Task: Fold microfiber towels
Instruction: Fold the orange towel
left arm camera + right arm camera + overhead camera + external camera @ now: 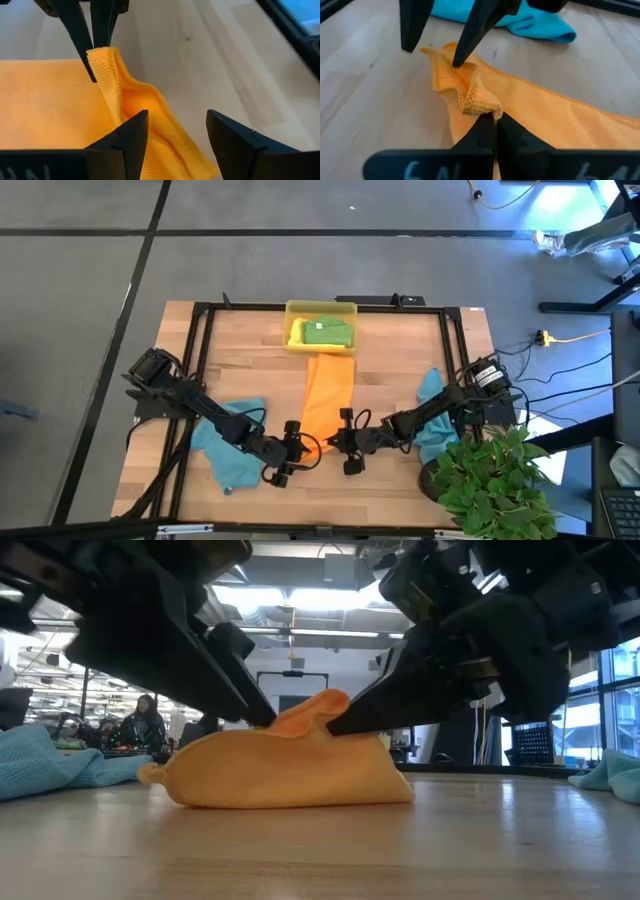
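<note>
- Orange towel (328,395) mid-fold on the wooden table (400,370) — it lies in a long strip from just below the yellow tray (293,311) down to where both my grippers meet over its near end.
- My right gripper (494,118) is pinched shut on a bunched corner of the orange cloth; the low view shows that corner lifted into a small peak above the rest of the towel.
- My left gripper (172,131) stands about half open, its fingers apart with the hemmed edge of the cloth running up between them but not clamped — it holds nothing.
- Green towel (326,332) sits folded in the tray at the far side; one teal-blue towel (228,442) lies crumpled under my left arm, another teal-blue towel (433,412) under my right arm, both well apart from the orange one. A potted plant (495,480) crowds the near right corner.
- Step in hand, as I judge it: gathering the near edge of the orange towel for a fold, with only one corner secured.
- Next move calls for my left fingers to close on the near hem beside the right's hold, so both corners rise level; lifting on one grip alone would likely drag the cloth askew.
</note>
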`<action>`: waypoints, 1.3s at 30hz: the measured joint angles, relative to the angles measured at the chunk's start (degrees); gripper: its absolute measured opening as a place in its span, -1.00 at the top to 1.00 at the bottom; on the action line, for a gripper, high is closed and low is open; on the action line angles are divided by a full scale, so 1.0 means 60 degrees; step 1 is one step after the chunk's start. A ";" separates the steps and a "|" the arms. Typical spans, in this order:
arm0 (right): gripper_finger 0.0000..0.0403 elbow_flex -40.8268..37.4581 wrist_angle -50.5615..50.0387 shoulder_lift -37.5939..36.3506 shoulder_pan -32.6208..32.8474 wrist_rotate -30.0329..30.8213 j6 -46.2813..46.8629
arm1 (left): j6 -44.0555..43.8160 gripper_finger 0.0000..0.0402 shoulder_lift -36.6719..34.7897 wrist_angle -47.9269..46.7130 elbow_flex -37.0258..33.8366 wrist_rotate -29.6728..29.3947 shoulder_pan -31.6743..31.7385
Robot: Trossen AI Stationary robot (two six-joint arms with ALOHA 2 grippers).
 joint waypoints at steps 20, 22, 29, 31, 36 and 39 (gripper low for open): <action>1.00 0.0004 -0.0007 -0.0004 -0.0109 -0.0018 0.0412 | -0.1199 0.04 0.0017 -0.1333 0.0302 -0.1226 -0.0431; 1.00 0.0004 -0.0007 -0.0004 -0.0114 -0.0015 0.0460 | -0.1614 0.04 0.0012 -0.2059 0.0645 -0.1552 -0.0559; 0.99 0.0007 -0.0004 -0.0004 -0.0113 -0.0018 0.0482 | -0.2887 0.04 0.0012 -0.4114 0.1344 -0.2396 -0.0813; 0.99 0.0015 -0.0006 -0.0005 -0.0112 -0.0025 0.0482 | -0.3238 0.04 0.0020 -0.4104 0.1344 -0.2191 -0.0819; 0.99 0.0015 -0.0007 -0.0007 -0.0112 -0.0030 0.0480 | -0.3773 0.04 0.0393 -0.4008 0.1341 -0.1580 -0.0812; 0.99 0.0015 -0.0004 -0.0007 -0.0112 -0.0033 0.0479 | -0.3958 0.04 0.0407 -0.3870 0.1344 -0.1549 -0.0812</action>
